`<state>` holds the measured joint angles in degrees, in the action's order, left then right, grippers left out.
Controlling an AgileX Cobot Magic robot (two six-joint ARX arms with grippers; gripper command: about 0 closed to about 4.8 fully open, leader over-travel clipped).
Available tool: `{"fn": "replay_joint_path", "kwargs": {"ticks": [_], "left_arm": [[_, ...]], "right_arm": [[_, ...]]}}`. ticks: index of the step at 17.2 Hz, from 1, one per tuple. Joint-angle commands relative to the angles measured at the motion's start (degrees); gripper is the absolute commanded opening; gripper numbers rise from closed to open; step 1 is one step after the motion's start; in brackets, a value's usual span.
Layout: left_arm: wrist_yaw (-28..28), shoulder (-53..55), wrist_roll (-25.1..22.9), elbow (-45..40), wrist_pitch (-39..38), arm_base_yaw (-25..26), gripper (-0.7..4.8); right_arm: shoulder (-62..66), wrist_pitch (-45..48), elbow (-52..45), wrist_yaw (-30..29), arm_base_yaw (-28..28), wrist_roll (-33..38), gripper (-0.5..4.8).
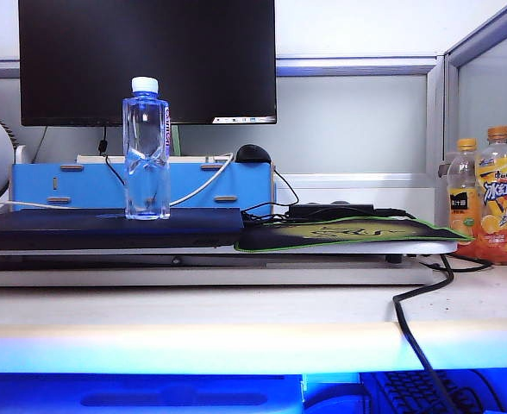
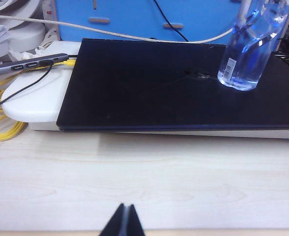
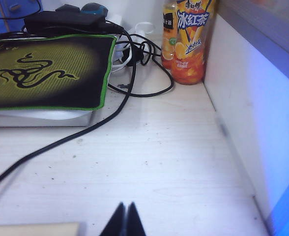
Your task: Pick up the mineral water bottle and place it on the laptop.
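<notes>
The mineral water bottle (image 1: 146, 151) (image 2: 250, 46), clear with a white cap and a pinched waist, stands upright on the laptop (image 1: 107, 228) (image 2: 174, 88), a flat dark slab lying shut on a white stand. My left gripper (image 2: 125, 206) is shut with nothing in it, over the bare desk well in front of the laptop. Over the desk in front of the mouse pad, my right gripper (image 3: 125, 205) is likewise shut and holds nothing. Neither gripper shows in the exterior view.
A green-edged mouse pad (image 1: 340, 233) (image 3: 46, 71) lies right of the laptop. Two orange-capped juice bottles (image 1: 486, 198) (image 3: 188, 39) stand by the right partition. Black cables (image 3: 85, 132) trail over the desk. A black monitor (image 1: 146, 60) and blue box (image 1: 141, 181) stand behind; yellow cable (image 2: 2, 113) at left.
</notes>
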<state>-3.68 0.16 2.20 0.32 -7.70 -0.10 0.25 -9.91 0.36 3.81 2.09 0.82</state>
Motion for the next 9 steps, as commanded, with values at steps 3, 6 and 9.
{"fn": "replay_joint_path", "kwargs": {"ticks": [3,6,9], "left_arm": [[-0.17,-0.11,-0.04,0.09,0.46,0.02,-0.02],[-0.2,-0.11,-0.04,0.09,0.46,0.02,-0.02],[-0.17,-0.11,-0.04,0.09,0.46,0.02,-0.02]], "right_arm": [[0.02,0.04,-0.09,0.11,-0.02,0.24,-0.05],[0.02,0.13,-0.09,0.11,-0.02,0.24,-0.05],[0.02,0.26,-0.09,0.11,0.02,0.24,-0.05]]}}
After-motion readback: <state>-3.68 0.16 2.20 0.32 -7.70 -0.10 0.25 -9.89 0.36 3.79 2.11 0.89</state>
